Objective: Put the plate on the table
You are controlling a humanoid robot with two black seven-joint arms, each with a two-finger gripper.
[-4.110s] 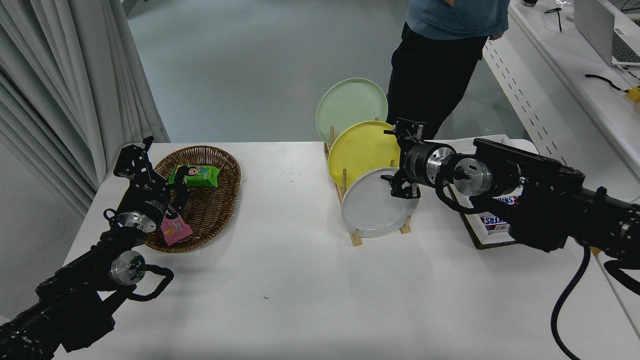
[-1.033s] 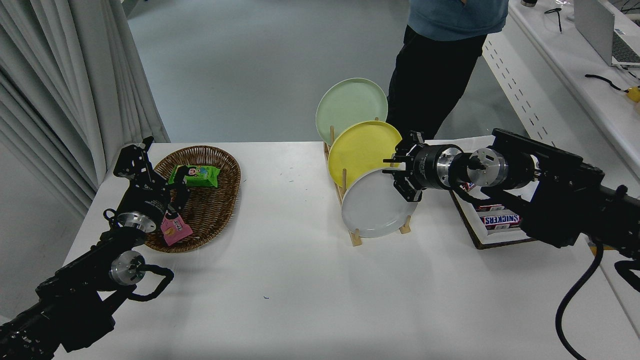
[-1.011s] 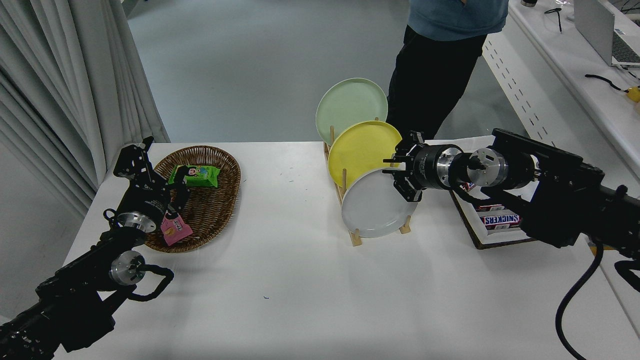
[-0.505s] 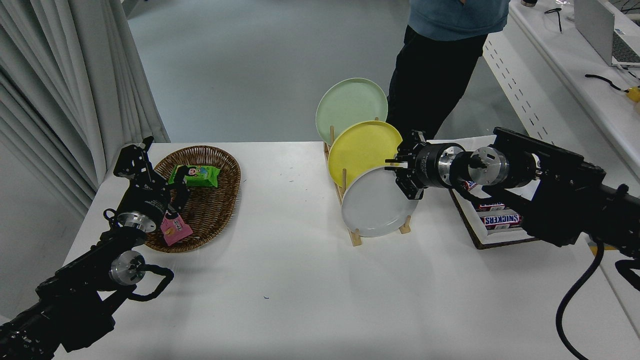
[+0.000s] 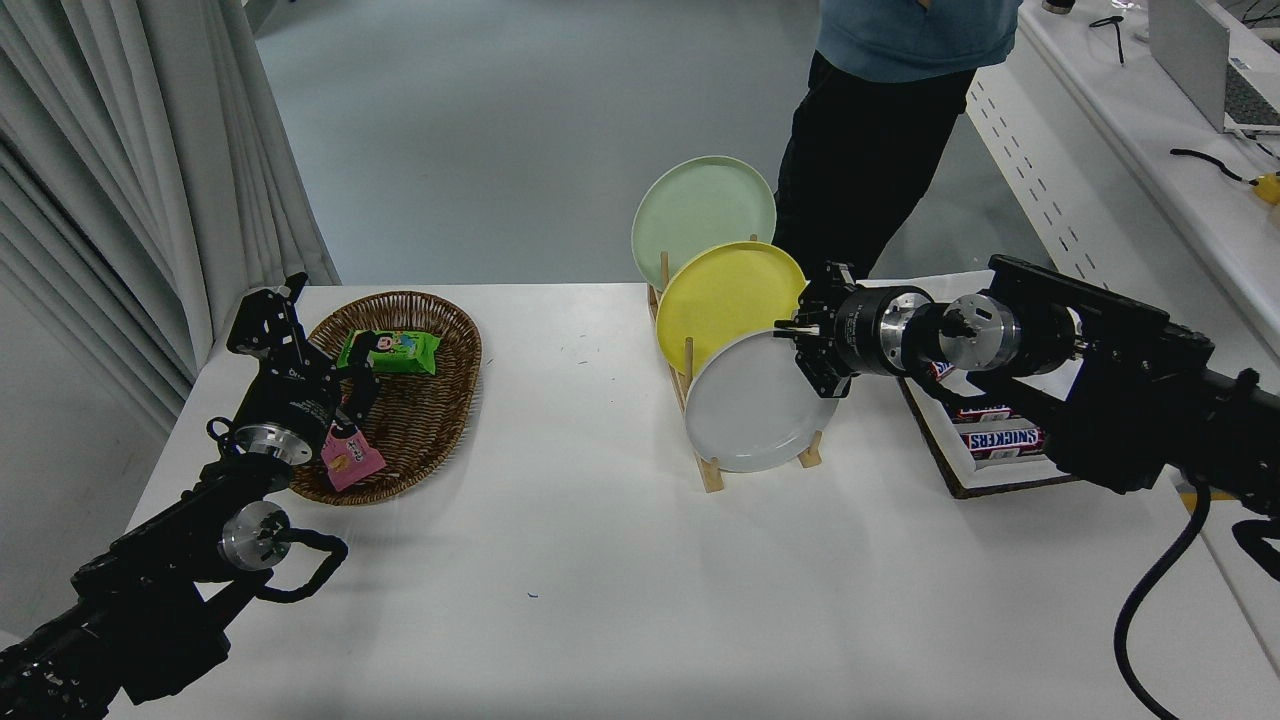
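Head view: the right tool (image 5: 812, 345) has closed in on the upper right rim of the round light-gray plate (image 5: 750, 415), which has shifted slightly but remains upright in the wooden rack (image 5: 708, 470) on the white counter (image 5: 600, 560); firm grasp unconfirmed.

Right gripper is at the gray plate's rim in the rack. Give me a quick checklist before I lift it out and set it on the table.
1. Right gripper at the upper right rim of the plate: ok.
2. Firm closure on the rim: cannot tell.
3. Plate sits in the front slot of the wooden rack, nothing in front of it: ok.
4. Yellow plate close behind, might get bumped: cannot tell.
5. Bare space on the table in front of the rack: ok.
6. Left gripper parked by the wicker basket, clear of the path: ok.
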